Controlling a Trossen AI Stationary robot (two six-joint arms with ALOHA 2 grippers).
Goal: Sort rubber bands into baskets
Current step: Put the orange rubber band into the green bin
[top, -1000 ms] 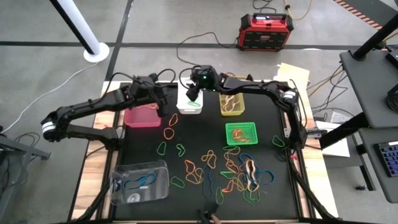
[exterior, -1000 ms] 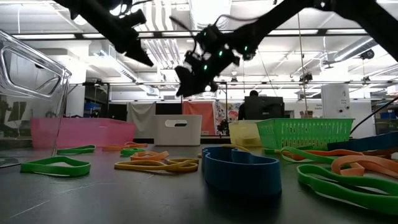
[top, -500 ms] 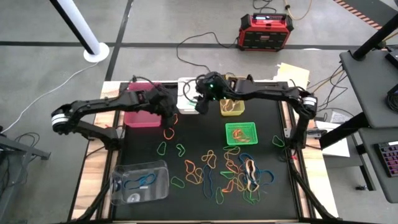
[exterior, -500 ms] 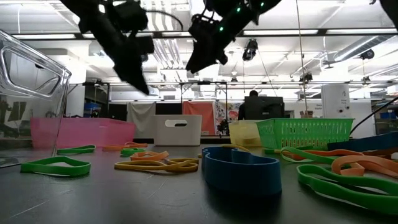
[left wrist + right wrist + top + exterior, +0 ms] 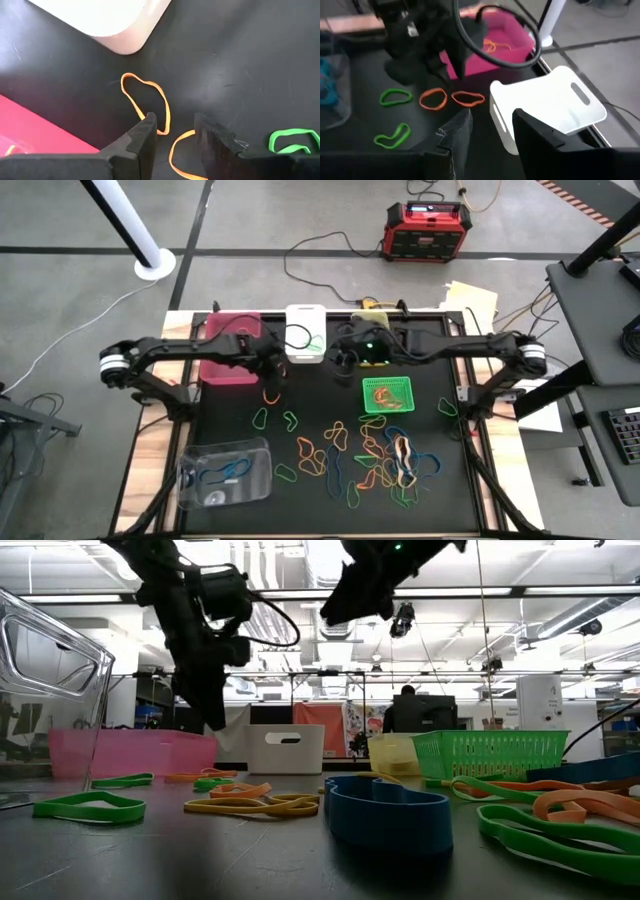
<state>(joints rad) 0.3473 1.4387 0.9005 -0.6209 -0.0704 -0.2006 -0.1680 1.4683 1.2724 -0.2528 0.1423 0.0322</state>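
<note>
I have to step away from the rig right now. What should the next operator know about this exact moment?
Left tool: open, empty, just above two orange bands beside the pink basket and white basket.
Right tool: open, empty, up in the air near the white basket.
Done: some bands lie in the pink, green mesh and clear basket.
Left: many loose bands spread over the mat's near half, plus the two orange ones. Likely next: left tool picks an orange band.
</note>
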